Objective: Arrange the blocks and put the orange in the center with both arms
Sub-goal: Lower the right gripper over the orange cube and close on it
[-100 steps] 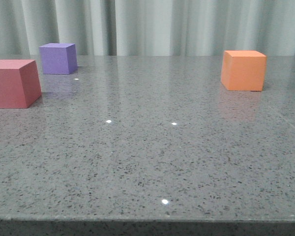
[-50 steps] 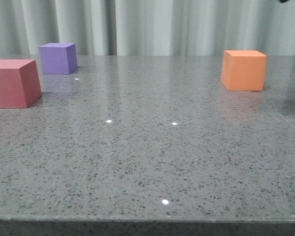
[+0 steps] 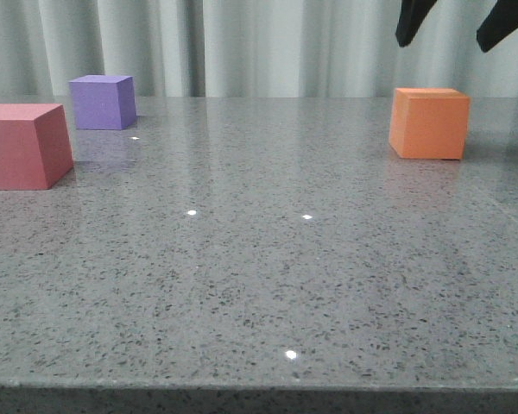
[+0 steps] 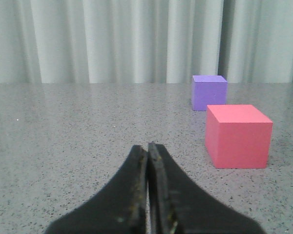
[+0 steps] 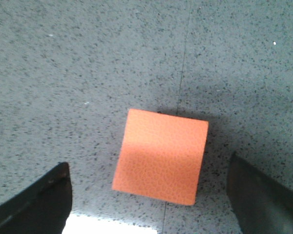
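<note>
Tabletop (image 3: 259, 285): orange cube (image 3: 428, 122) below right hand (image 3: 453, 24)

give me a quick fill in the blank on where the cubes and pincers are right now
The right pincer hangs open above the ___ cube.
The left pincer is ___.
The purple cube stands farther back than the ___ cube.

Missing words: orange; shut; red

Glossy speckled grey stone tabletop (image 3: 242, 285), matte orange cube (image 5: 159, 156) with fine pebbled skin, my matte black claw (image 5: 151, 195)
</note>
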Controlling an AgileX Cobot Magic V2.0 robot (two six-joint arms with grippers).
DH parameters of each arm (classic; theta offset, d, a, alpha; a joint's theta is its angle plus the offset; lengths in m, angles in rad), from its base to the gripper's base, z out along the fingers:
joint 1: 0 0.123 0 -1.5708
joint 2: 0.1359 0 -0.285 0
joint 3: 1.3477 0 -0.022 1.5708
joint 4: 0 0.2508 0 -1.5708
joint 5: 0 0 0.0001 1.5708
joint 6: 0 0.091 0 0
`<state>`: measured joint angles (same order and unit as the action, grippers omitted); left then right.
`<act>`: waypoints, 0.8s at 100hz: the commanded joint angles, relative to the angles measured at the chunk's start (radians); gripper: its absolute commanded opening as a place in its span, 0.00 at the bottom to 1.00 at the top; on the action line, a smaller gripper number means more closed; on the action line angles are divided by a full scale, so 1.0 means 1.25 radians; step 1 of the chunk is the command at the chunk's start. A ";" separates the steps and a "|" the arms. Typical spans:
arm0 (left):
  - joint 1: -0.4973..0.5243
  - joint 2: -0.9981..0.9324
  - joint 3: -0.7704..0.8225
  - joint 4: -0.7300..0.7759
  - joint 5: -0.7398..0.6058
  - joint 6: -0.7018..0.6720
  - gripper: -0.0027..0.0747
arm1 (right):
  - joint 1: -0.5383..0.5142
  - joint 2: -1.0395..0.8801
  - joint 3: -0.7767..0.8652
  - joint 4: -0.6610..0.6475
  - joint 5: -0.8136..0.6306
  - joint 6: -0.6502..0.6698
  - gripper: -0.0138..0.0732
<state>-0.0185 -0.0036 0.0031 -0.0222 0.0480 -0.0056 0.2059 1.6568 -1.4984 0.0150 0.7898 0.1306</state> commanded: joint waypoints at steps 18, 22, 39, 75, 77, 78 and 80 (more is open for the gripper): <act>0.000 -0.029 0.034 -0.001 -0.063 -0.002 0.01 | -0.002 0.009 -0.031 -0.027 -0.054 -0.006 0.89; 0.000 -0.029 0.034 -0.001 -0.063 -0.002 0.01 | -0.002 0.014 -0.031 -0.027 -0.061 -0.006 0.89; 0.000 -0.029 0.034 -0.001 -0.063 -0.002 0.01 | -0.002 0.038 -0.031 -0.027 -0.078 -0.005 0.89; 0.000 -0.029 0.034 -0.001 -0.063 -0.002 0.01 | -0.002 0.097 -0.031 -0.027 -0.094 -0.005 0.86; 0.000 -0.029 0.034 -0.001 -0.063 -0.002 0.01 | -0.002 0.097 -0.031 -0.027 -0.094 -0.005 0.84; 0.000 -0.029 0.034 -0.001 -0.063 -0.002 0.01 | -0.002 0.097 -0.031 -0.027 -0.094 -0.005 0.83; 0.000 -0.029 0.034 -0.001 -0.063 -0.002 0.01 | -0.002 0.097 -0.031 -0.027 -0.094 -0.005 0.81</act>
<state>-0.0185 -0.0036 0.0031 -0.0222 0.0480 -0.0056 0.2059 1.8277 -1.5044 -0.0092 0.7232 0.1306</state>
